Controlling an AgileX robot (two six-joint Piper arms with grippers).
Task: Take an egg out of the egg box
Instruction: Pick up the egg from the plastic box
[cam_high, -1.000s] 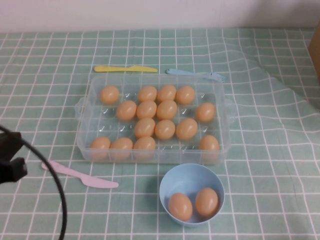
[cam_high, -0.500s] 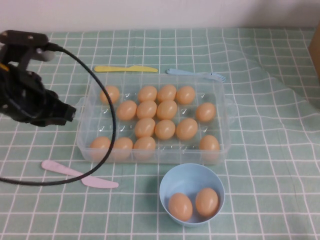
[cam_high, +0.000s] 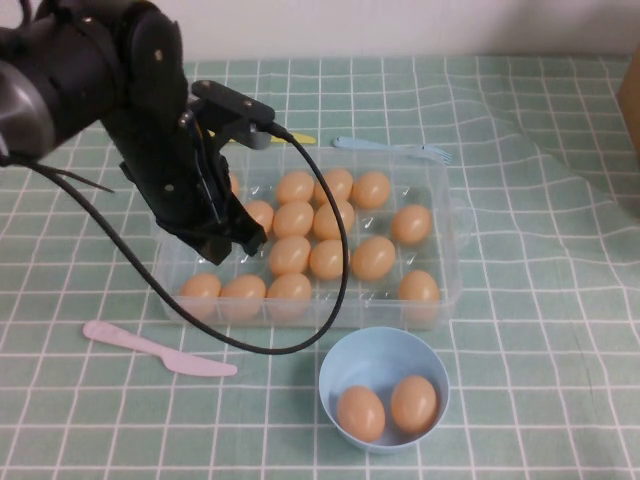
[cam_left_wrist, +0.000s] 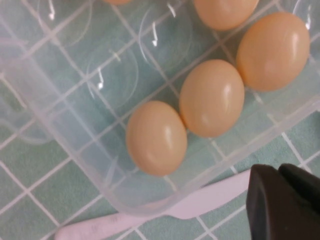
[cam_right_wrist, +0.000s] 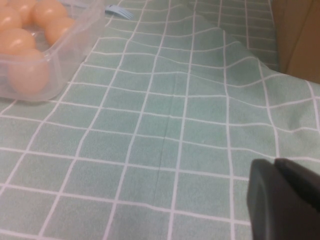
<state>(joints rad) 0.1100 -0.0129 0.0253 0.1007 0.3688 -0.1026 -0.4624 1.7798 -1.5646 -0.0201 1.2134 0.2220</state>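
Note:
The clear plastic egg box (cam_high: 446, 205) sits mid-table and holds several tan-orange eggs. My left arm reaches over its left part. My left gripper (cam_high: 226, 244) is shut and empty, above the box's left cells. In the left wrist view its closed tips (cam_left_wrist: 278, 174) hang over the tablecloth just outside the box's front wall (cam_left_wrist: 60, 130). Three front-row eggs lie just inside that wall, the nearest egg (cam_left_wrist: 156, 138) in the corner cell. My right gripper (cam_right_wrist: 276, 169) is shut and empty, over bare cloth to the right of the box, out of the high view.
A light-blue bowl (cam_high: 383, 361) with two eggs stands in front of the box. A pink plastic knife (cam_high: 158, 349) lies at front left, also in the left wrist view (cam_left_wrist: 200, 200). A yellow knife (cam_high: 296, 138) and a blue fork (cam_high: 392, 149) lie behind the box. The cloth is wrinkled at right.
My left arm has swung in from the table's left edge, down and rightward, and now hangs over the box's left part. Eggs and bowl have not moved.

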